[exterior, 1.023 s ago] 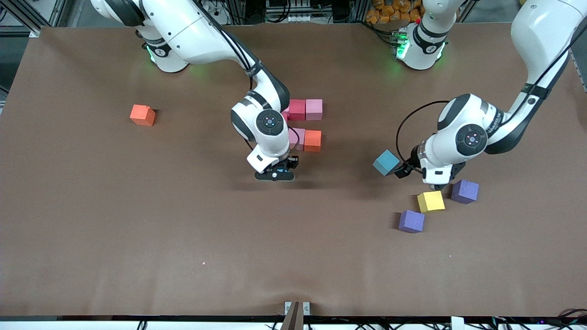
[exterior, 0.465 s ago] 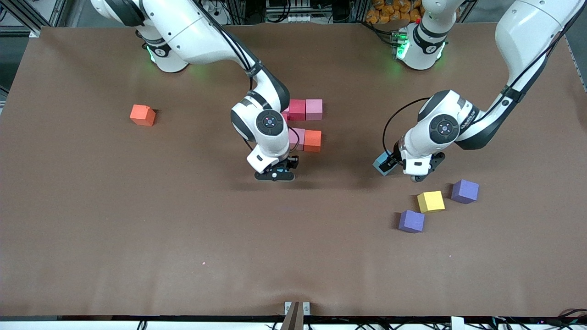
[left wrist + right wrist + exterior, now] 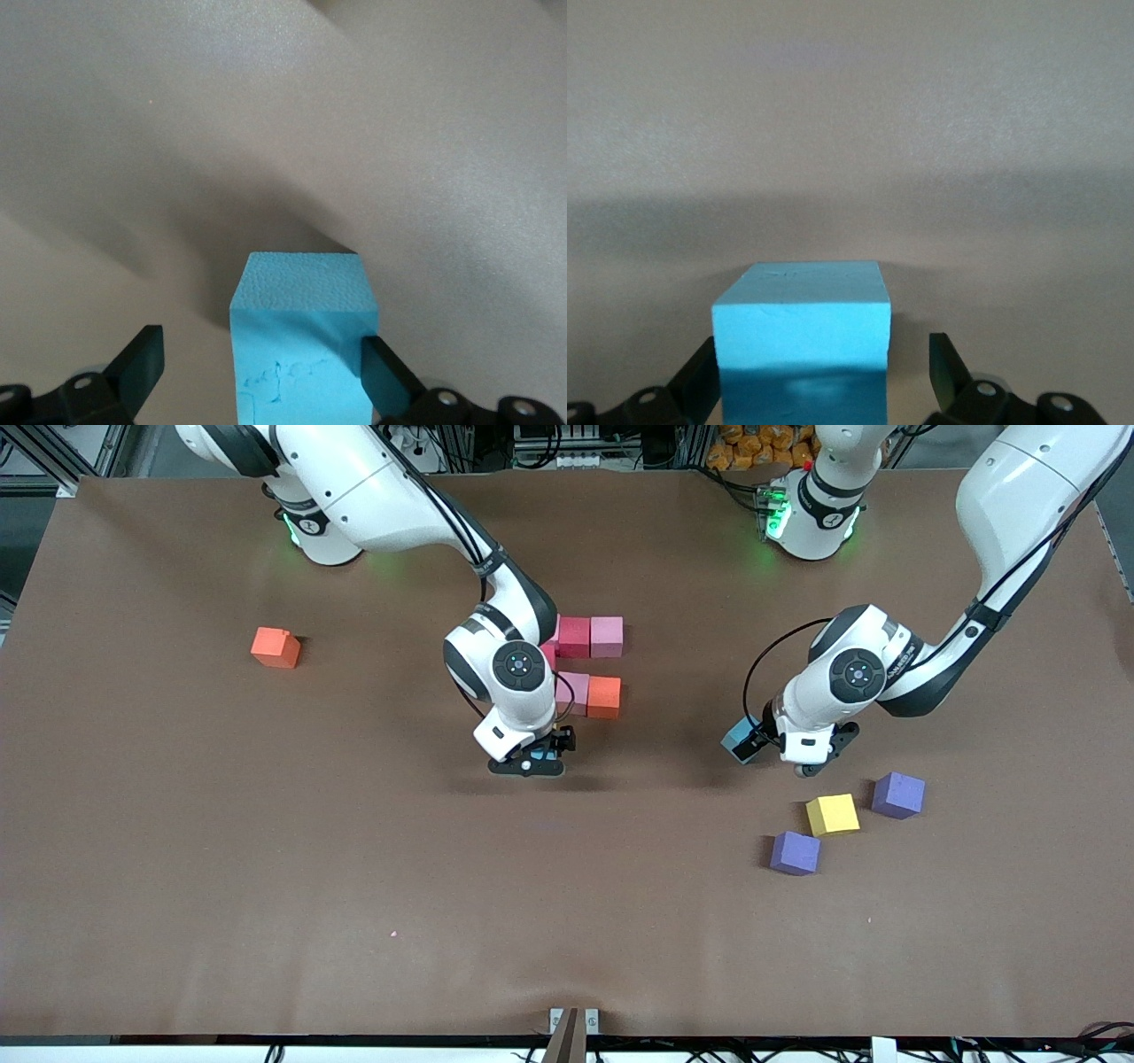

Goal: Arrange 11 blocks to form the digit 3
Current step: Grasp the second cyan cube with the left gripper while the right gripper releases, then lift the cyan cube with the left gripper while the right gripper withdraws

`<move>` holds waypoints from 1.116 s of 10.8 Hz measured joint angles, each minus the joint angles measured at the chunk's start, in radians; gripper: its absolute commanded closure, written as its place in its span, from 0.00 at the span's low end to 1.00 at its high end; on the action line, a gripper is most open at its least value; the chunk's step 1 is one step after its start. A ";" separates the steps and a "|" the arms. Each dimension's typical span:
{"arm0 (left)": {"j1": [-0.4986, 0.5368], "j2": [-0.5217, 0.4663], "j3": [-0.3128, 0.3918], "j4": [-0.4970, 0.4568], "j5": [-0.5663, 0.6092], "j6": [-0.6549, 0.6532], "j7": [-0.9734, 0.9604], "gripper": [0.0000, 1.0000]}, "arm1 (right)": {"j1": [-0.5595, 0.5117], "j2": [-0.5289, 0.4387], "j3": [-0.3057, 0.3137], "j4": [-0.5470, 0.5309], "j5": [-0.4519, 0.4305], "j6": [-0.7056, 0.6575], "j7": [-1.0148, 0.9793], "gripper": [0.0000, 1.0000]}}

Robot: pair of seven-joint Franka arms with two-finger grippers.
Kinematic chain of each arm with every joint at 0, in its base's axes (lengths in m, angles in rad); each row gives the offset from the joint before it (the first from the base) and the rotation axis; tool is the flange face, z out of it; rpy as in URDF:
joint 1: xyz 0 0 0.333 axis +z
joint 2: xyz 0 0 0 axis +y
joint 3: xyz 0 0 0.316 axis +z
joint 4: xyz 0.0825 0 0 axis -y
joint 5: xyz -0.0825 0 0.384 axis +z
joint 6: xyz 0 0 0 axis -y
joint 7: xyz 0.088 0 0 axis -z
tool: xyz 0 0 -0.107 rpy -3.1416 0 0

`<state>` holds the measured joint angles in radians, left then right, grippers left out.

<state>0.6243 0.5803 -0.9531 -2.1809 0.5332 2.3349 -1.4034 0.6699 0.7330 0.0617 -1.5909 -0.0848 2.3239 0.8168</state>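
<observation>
The right tool [image 3: 529, 762] stood low near the middle of the tabletop, its fingers [image 3: 946, 363] spread with a gap on one side of the blue block [image 3: 802, 341] between them, so it was not clamped. That block lay just nearer the front camera than a cluster of more than four cubes, including a red block [image 3: 573, 637] touching a pink block [image 3: 607, 636], and nearer the camera another pink cube [image 3: 574, 693] touching an orange cube [image 3: 604, 696].

The left tool [image 3: 780, 755] was down toward the left arm's end, open around a second blue block [image 3: 301, 345], with one finger at its side and the other clear of it.

Nearer the front edge lay a yellow block [image 3: 832, 814] between two purple blocks [image 3: 898, 794] [image 3: 795, 852]. A lone orange block [image 3: 275, 646] sat toward the right arm's end.
</observation>
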 measured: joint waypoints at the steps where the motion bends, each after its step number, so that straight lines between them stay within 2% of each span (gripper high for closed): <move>1: 0.000 0.000 0.000 0.000 0.000 0.000 -0.008 0.00 | -0.001 -0.010 -0.004 0.004 0.000 0.001 0.000 0.00; 3: -0.002 0.000 -0.001 0.001 0.000 0.000 -0.036 0.00 | -0.005 -0.058 -0.017 0.010 0.001 -0.010 0.000 0.00; 6: -0.004 -0.001 -0.005 0.007 0.002 0.000 -0.051 0.00 | -0.049 -0.221 -0.027 0.018 0.002 -0.157 0.002 0.00; 9: -0.008 -0.001 -0.007 0.014 0.002 0.000 -0.061 0.00 | -0.195 -0.387 -0.031 0.012 0.003 -0.241 -0.081 0.00; 12: -0.027 -0.001 -0.008 0.019 0.002 0.000 -0.088 0.00 | -0.374 -0.486 -0.037 -0.002 0.129 -0.309 -0.359 0.00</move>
<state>0.5977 0.5791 -0.9609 -2.1621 0.5349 2.3349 -1.4916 0.2957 0.2466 0.0246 -1.5930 0.0445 2.0147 0.4574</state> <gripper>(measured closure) 0.000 0.000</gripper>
